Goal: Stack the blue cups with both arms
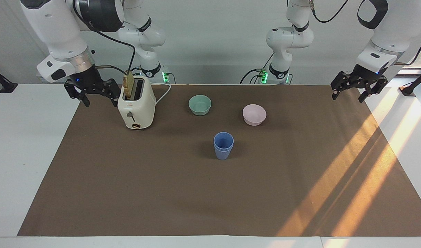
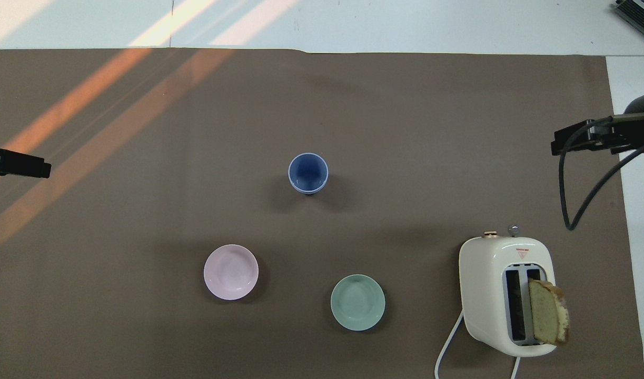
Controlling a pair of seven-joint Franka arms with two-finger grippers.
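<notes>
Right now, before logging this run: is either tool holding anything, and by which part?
Nothing is held: left tool and right tool are open and empty.

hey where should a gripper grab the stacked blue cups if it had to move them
Probably by the outer cup's wall just below the rim. The blue cups stand upright, nested and open-topped, and taper to a narrow base, so the upper part gives the widest hold. Come straight down from above: the pink bowl and green bowl sit apart, nearer the robots. The left gripper looks open.

Sunlight stripes (image 1: 355, 179) slant across my brown table mat (image 1: 162, 193), a plain white wall (image 1: 213, 38) above it.
</notes>
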